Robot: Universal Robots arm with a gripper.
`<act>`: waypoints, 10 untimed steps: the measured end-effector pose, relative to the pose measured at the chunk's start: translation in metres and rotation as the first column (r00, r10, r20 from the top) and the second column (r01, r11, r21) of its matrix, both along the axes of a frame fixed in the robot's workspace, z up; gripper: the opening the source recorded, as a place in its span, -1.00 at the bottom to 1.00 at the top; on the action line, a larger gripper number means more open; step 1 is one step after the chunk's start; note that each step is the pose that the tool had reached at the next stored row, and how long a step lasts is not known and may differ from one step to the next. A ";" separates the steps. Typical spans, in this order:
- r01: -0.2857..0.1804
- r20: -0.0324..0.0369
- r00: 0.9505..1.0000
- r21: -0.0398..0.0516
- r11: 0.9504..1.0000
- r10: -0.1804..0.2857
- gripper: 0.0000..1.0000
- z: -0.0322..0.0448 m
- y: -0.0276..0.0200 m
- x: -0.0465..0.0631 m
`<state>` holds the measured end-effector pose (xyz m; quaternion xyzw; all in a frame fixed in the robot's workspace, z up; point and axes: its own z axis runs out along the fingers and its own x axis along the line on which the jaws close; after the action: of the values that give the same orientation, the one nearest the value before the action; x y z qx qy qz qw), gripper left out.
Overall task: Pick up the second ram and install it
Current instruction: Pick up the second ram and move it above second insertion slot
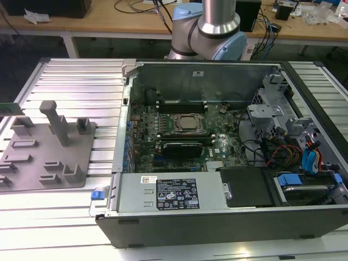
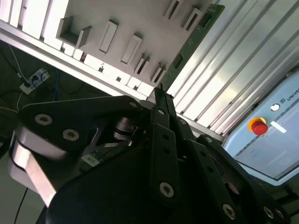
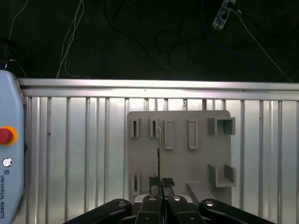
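Observation:
In the first wrist view my gripper (image 3: pixel 161 183) hangs high over a grey fixture plate (image 3: pixel 180 158) and is shut on the second ram (image 3: pixel 159 149). The ram shows edge-on as a thin line running out past the fingertips. In the second wrist view the same stick is a slim green board (image 2: pixel 194 42) reaching from the black fingertips (image 2: pixel 161 95) across the plate's slots. The open computer case (image 1: pixel 217 217) lies on the exterior view's right. Its motherboard carries the silver CPU (image 1: pixel 189 123), with dark memory slots (image 1: pixel 182 104) just behind it.
The grey fixture plate (image 1: pixel 46 147), with a tall post (image 1: pixel 54 120) and small brackets, sits on the ribbed aluminium table (image 1: pixel 81 81) on the exterior view's left. A short green strip (image 1: pixel 10 107) at that view's far-left edge is the ram held in my gripper above the table. A pendant with a red button (image 3: pixel 5 135) rests beside the table.

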<state>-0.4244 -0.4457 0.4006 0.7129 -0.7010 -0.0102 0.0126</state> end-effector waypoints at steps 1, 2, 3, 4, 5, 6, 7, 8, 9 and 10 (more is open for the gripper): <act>0.000 0.000 1.000 0.000 1.000 0.000 -0.82 0.0046 0.0000 0.000; 0.000 0.000 1.000 0.000 1.000 0.000 -0.82 0.0080 0.0000 0.000; 0.000 0.000 1.000 0.001 1.000 0.000 -0.82 0.0096 0.0000 0.000; 0.000 0.000 1.000 0.001 1.000 0.000 -0.82 0.0118 0.0000 0.000; 0.000 0.001 1.000 0.002 1.000 0.000 -0.82 0.0160 0.0000 0.000; 0.000 0.001 1.000 0.002 1.000 0.000 -0.82 0.0187 0.0000 0.000; 0.000 0.001 1.000 0.003 1.000 0.000 -0.82 0.0236 0.0000 0.000; 0.000 0.001 1.000 0.003 1.000 0.000 -0.82 0.0271 0.0000 0.000; 0.000 0.002 1.000 0.004 1.000 0.000 -0.82 0.0309 0.0000 0.000; 0.000 0.002 1.000 0.004 1.000 0.000 -0.82 0.0340 0.0000 0.000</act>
<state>-0.4244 -0.4457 0.4346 0.7130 -0.7010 -0.0109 0.0108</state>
